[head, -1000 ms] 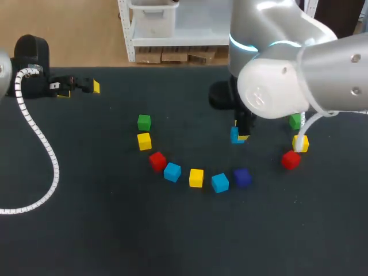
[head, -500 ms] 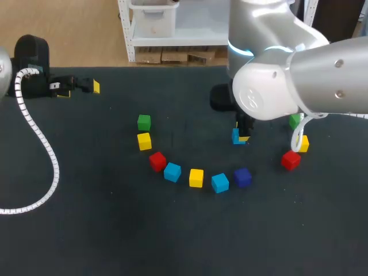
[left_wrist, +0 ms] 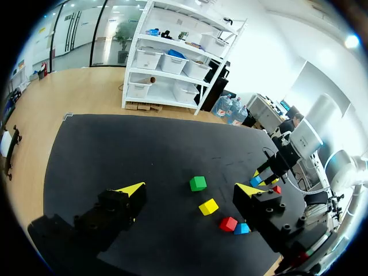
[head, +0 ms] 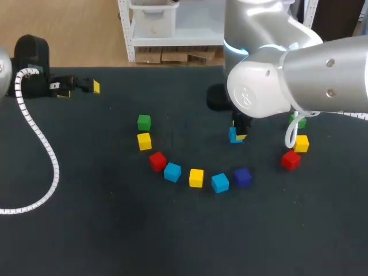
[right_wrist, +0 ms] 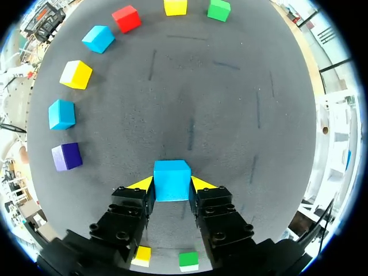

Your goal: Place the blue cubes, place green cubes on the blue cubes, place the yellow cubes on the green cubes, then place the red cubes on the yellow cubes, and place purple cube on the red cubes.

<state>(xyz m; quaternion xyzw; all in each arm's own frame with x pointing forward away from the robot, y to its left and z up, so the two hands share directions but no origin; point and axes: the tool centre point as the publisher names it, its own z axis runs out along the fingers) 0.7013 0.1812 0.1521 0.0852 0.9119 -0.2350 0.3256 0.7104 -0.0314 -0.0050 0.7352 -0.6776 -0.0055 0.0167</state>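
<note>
My right gripper [head: 236, 135] [right_wrist: 172, 185] is shut on a blue cube [head: 234, 135] [right_wrist: 172, 179] right of the table's middle. Ahead of it an arc of cubes lies on the mat: green [head: 144, 122], yellow [head: 144, 141], red [head: 157, 161], blue [head: 172, 171], yellow [head: 196, 177], blue [head: 219, 183] and purple [head: 242, 177]. To the right lie a red cube [head: 291, 160], a yellow cube [head: 301, 143] and a green cube [head: 296, 121] partly hidden by my right arm. My left gripper [head: 80, 86] [left_wrist: 191, 191] stands open and empty at the far left.
The table is covered by a dark mat [head: 115, 230]. A white coiled cable [head: 43, 149] from my left arm lies across the mat's left side.
My right arm has shifted a little to the left with the blue cube in its gripper, uncovering more of the yellow cube at the right. The left arm has not moved.
</note>
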